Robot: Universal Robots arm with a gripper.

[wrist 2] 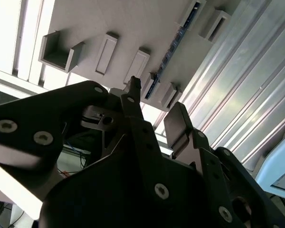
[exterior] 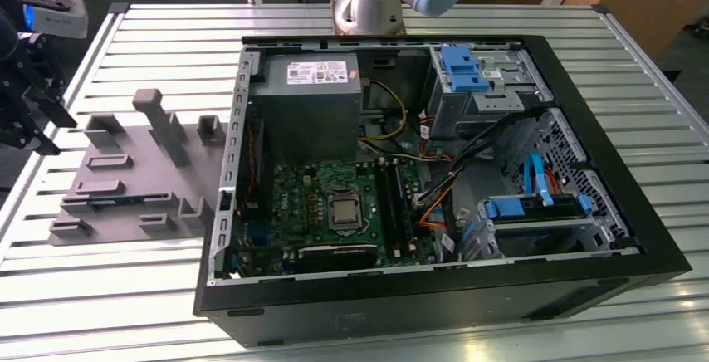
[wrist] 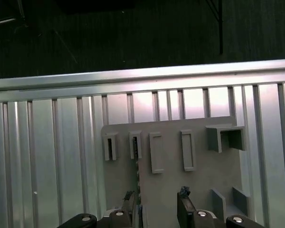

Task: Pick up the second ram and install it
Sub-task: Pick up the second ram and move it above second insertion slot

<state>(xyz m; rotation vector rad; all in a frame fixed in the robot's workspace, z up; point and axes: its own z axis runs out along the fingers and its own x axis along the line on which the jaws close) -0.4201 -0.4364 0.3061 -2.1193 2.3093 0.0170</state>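
The second ram [wrist 2: 173, 45] stands on edge in a slot of the grey fixture [exterior: 133, 171], a thin bluish-green strip [wrist: 137, 173] in both wrist views. In the exterior view it is a dark bluish sliver [exterior: 111, 202] low on the fixture. My gripper [exterior: 45, 125] hangs off the fixture's side at the exterior view's left, above the table. Its fingers stand apart [wrist 2: 156, 102] with nothing between them. In the first wrist view the gripper [wrist: 156, 195] has one fingertip close beside the ram's line. The gripper is open and apart from the stick.
An open black computer case [exterior: 620, 237] lies at centre and the exterior view's right, with the green motherboard [exterior: 321, 204] and its black memory slots [exterior: 390, 204] inside. The arm's base [exterior: 371, 1] stands behind the case. The slatted metal table [exterior: 133, 304] carries everything.
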